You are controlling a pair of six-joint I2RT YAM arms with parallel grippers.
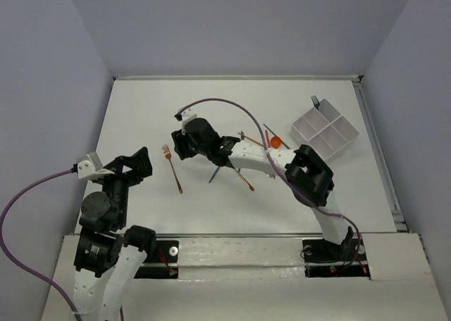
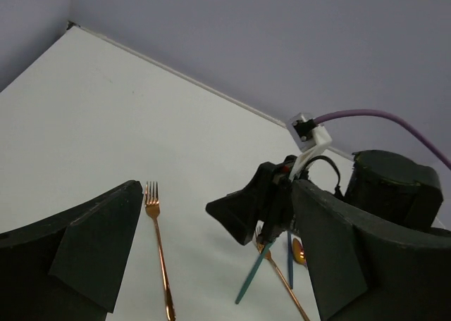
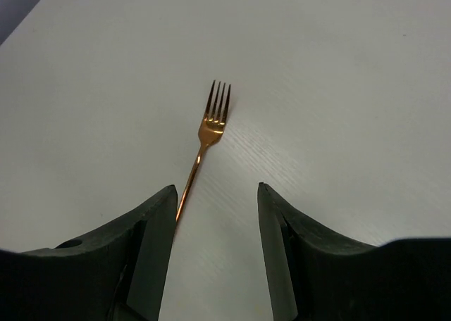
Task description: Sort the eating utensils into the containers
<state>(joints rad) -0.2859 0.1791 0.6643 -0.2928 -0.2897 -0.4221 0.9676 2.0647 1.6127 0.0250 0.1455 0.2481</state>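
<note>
Right gripper point(image 3: 215, 189) stands with its jaws parted and nothing between them, stretched well across the table point(image 1: 141, 110) toward the left side. In your right wrist view the orange fork point(image 3: 211, 120) lies flat just ahead, tines pointing away, and its handle runs back toward the inner edge of the left-hand finger rather than down the middle of the gap. You are lined up near it but not yet around it.

Your left gripper point(image 1: 144, 163) is likewise spread and empty, hovering on the left, near the same fork but apart from it.

By my reading you are early in the job. The white divided tray point(image 1: 310, 129) sits at the far right, well apart from where you are working, and only one piece shows in it: a dark teal fork point(image 1: 315, 101) poking up from its far corner compartment. The other compartments look bare from above.

Most of the work is left. Besides the orange fork, a teal utensil point(image 1: 215, 173) and an orange utensil point(image 1: 244, 180) lie beneath your right arm, and an orange spoon point(image 1: 275, 142) rests between the arm and the tray with a few thin pieces beside it, too small to name. Each needs lifting and carrying to the tray.
</note>
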